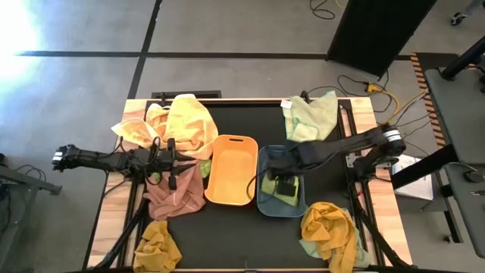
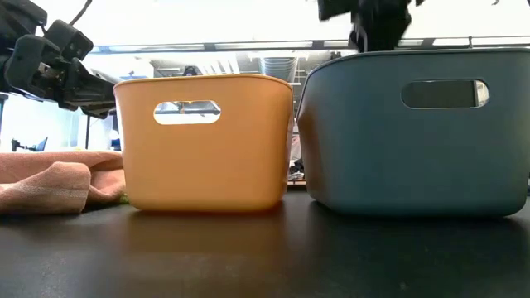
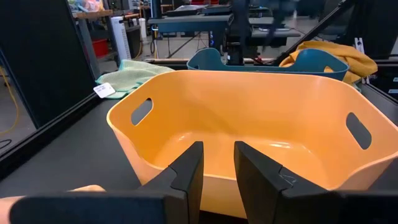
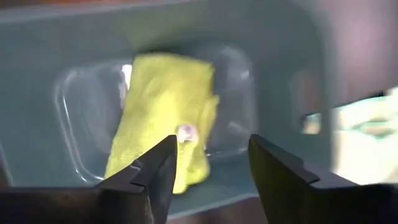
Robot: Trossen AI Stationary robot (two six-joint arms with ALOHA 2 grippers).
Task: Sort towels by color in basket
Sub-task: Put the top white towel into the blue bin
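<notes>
While our right gripper (image 4: 208, 165) hangs wide open, empty, over the lime towel (image 4: 163, 106) in the blue tub (image 1: 282, 182), our left gripper (image 3: 217, 168), fingers slightly parted, holds nothing beside the orange tub (image 3: 249, 118).

Tubs: two, one orange tub (image 1: 229, 169) and one blue tub (image 1: 267, 199)
Towels on the desk (image 1: 242, 235): seven
Towels in a tub: one lime green towel (image 4: 163, 117), in the blue one
Arms: two
</notes>
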